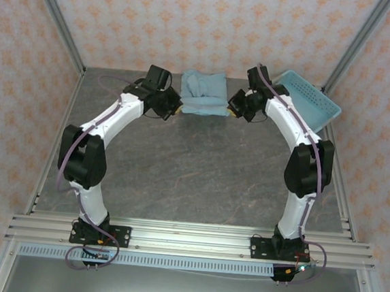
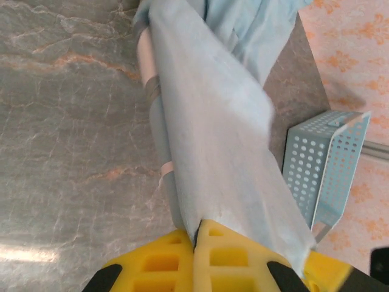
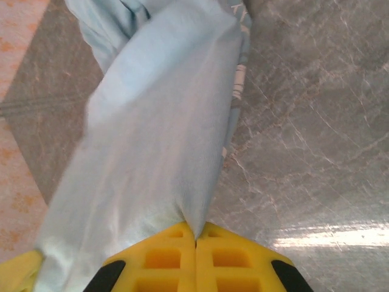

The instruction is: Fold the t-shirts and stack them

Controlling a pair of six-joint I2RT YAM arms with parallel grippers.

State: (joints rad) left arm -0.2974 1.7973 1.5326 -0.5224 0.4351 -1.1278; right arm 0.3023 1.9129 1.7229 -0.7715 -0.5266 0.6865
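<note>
Pinching with yellow plastic left gripper (image 2: 196,236) and right gripper (image 3: 196,236), both closed on opposite edges of light blue soft cotton t-shirt (image 1: 203,92). Lies bunched near light blue perforated plastic basket (image 1: 311,101), on its left. Held thus probably to spread cloth for folding.

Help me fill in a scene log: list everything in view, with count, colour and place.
t-shirt: one bundle, number of garments cannot be told, light blue, far middle of the table
basket: one, light blue perforated plastic, far right corner
table: one, grey marbled top
walls: pale pink with orange pattern, on three sides
rails: silver metal, along the near edge
arms: two, white and black, reaching to the far side
left gripper: one, yellow fingers, shut on the t-shirt's left side
right gripper: one, yellow fingers, shut on the t-shirt's right side
</note>
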